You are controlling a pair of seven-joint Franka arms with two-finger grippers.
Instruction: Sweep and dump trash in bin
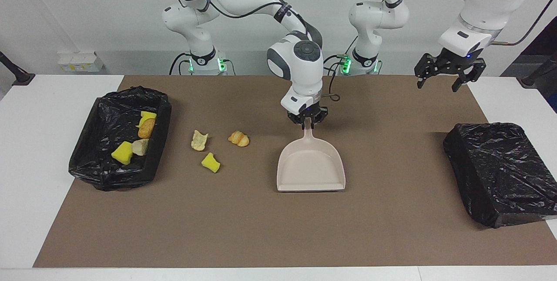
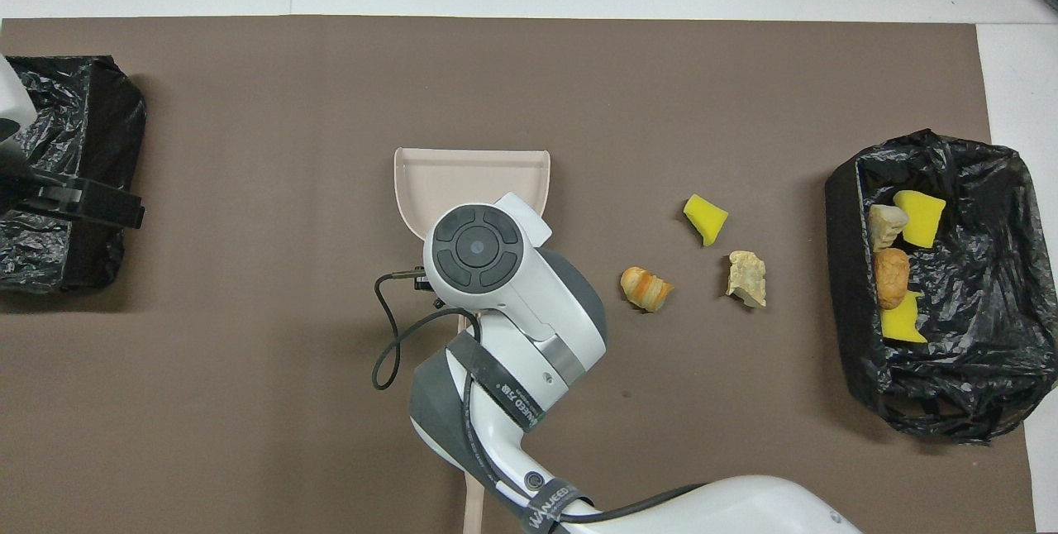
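Holding the beige dustpan by its handle, my right gripper has its fingers clamped on the stem, and the pan lies flat on the brown mat with its mouth pointing away from the robots. Off toward the right arm's end of the table from that gripper I see three loose pieces of trash on the mat: a golden-orange ridged bread lump closest to the pan, a pale tan torn crust past it, and a bright yellow sponge wedge slightly farther from the robots than those two. Well apart from the gripper, the black-lined bin holds more: two yellow sponge chunks, a brown roll and a pale lump. My left gripper waits in the air with fingers spread, empty, near the black-wrapped box.
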